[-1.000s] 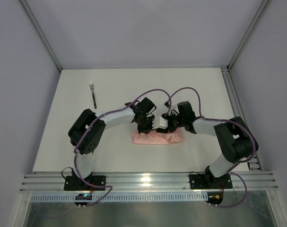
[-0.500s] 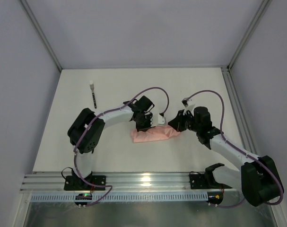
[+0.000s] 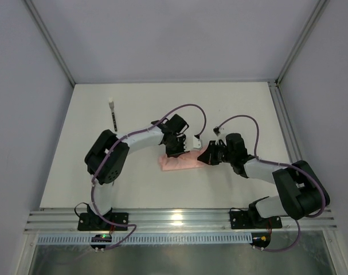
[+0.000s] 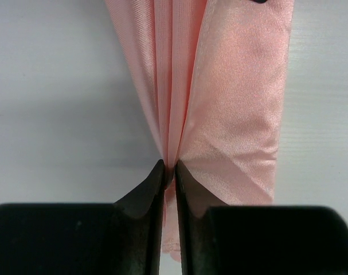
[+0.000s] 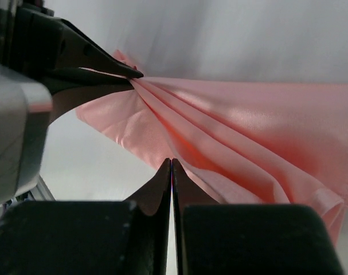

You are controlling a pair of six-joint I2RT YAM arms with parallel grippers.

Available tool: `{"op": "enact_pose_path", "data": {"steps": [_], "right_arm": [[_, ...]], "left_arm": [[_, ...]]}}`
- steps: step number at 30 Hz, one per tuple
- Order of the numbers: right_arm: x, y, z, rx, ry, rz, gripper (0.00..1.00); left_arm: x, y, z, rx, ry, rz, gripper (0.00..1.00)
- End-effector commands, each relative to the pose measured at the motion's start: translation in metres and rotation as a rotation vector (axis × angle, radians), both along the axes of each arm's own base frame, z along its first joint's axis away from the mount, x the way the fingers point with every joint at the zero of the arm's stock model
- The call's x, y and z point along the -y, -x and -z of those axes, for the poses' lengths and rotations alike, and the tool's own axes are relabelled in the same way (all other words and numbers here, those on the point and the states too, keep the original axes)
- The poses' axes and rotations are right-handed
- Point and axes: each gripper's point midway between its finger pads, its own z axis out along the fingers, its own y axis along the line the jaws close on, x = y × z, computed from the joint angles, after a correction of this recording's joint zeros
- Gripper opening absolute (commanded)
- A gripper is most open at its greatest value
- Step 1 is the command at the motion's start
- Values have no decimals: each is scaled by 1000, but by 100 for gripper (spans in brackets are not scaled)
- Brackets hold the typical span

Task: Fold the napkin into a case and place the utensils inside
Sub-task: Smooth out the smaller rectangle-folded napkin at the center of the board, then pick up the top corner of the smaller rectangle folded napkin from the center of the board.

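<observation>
From above and behind, the top camera looks down over the whole bench (image 3: 133, 109), arm bases (image 3: 102, 219) at 6 o'clock. The wrist cameras peer close past the left end effector (image 4: 169, 166) and right end effector (image 5: 171, 161); all three share the napkin (image 3: 182, 163).

It looked like a robotics lab test cell. A bare white desk (image 3: 162, 192) sat boxed in by plain grey panel walls (image 3: 174, 40) framed with aluminium posts (image 3: 50, 43). A black-and-white left arm (image 3: 133, 139) and right arm (image 3: 265, 172), trailing purple cables (image 3: 188, 106), were bolted to a slotted aluminium rail (image 3: 179, 217) at the near edge.
</observation>
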Motion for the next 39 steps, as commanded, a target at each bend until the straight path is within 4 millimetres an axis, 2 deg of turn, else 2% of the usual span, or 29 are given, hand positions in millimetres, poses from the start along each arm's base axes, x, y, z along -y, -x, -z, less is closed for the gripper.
{"op": "enact_pose_path", "data": {"steps": [1, 3, 6, 7, 8, 10, 12, 14, 16, 17, 20, 21, 25, 29, 34, 37, 39], "right_arm": [[-8, -26, -4, 7, -22, 52, 4], [-4, -33, 5, -16, -10, 103, 4], [1, -39, 26, -93, 18, 165, 4], [2, -39, 31, -110, 19, 173, 4], [4, -36, 43, -152, 21, 187, 4], [8, -32, 54, -180, 16, 206, 4], [9, -24, 67, -224, 14, 214, 4], [10, -18, 74, -244, 10, 216, 4], [10, -15, 77, -258, -3, 222, 4], [10, -13, 78, -263, -5, 224, 4], [11, -10, 78, -274, -34, 252, 4], [9, -1, 77, -282, -57, 303, 4], [2, 10, 75, -282, -71, 334, 4], [0, 21, 76, -285, -73, 367, 4], [1, 21, 76, -277, -63, 375, 4], [0, 21, 77, -279, -66, 379, 4], [1, 22, 78, -283, -68, 382, 4]], "left_arm": [[0, -7, 1, 11, -13, -10, 14], [2, -10, -3, 18, -3, -15, 16], [6, -13, -13, 29, 18, -20, 24], [8, -12, -17, 25, 30, -18, 32], [10, -12, -21, 20, 39, -22, 35], [12, -10, -33, -9, 69, -49, 43], [13, -12, -55, -20, 121, -102, 48], [2, -23, -76, -21, 167, -180, 54], [-14, -33, -86, -40, 163, -310, 57], [-29, -40, -87, -58, 156, -374, 57], [-60, -29, -75, -176, 79, -486, 57], [-72, 0, -52, -296, 21, -492, 57], [-71, 8, -41, -345, 14, -506, 56], [-68, 15, -30, -395, 22, -499, 50], [-65, 29, -33, -449, 41, -464, 48], [-64, 33, -37, -466, 52, -455, 35], [-64, 37, -41, -473, 60, -440, 34]]}}
